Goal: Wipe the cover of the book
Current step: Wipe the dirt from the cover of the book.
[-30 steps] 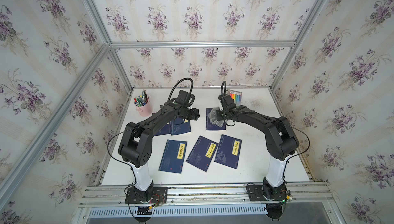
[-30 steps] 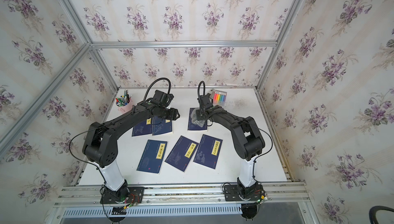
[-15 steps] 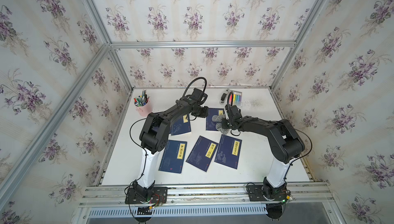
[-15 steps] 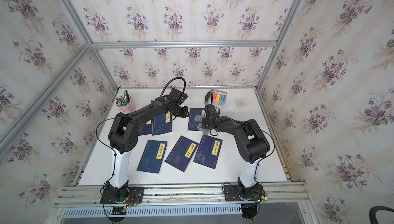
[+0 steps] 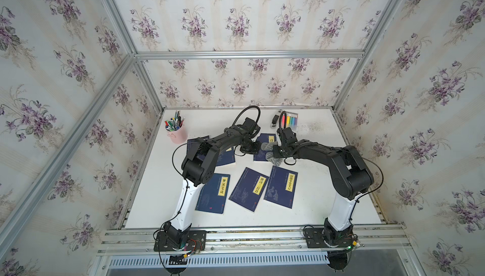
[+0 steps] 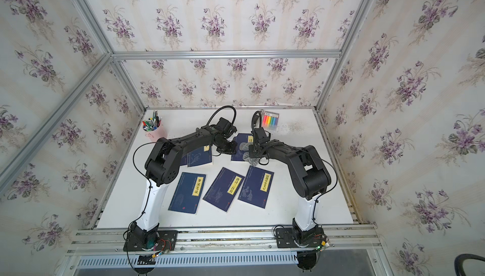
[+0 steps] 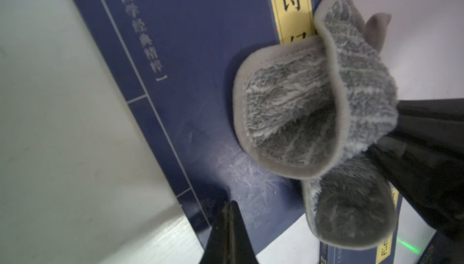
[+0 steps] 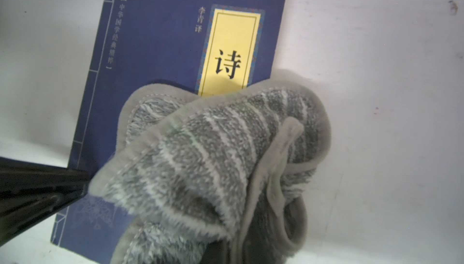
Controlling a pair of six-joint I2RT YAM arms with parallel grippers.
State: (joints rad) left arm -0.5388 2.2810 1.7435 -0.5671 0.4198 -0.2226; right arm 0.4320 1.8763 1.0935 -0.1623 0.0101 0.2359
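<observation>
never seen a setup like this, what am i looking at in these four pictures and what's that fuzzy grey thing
Two black robot arms stand at the front edge of a white table, each ending in a two-fingered gripper. The two wide pictures come from two cameras high above, showing the whole scene; the two close-ups come from a camera on each arm's wrist. On the table lie dark blue books with yellow labels, a pink cup of pens and a pack of coloured highlighters. The right gripper is closed on the fuzzy grey cloth, which covers part of one blue book. The left gripper is shut and holds nothing; its tips sit near that book's edge.
</observation>
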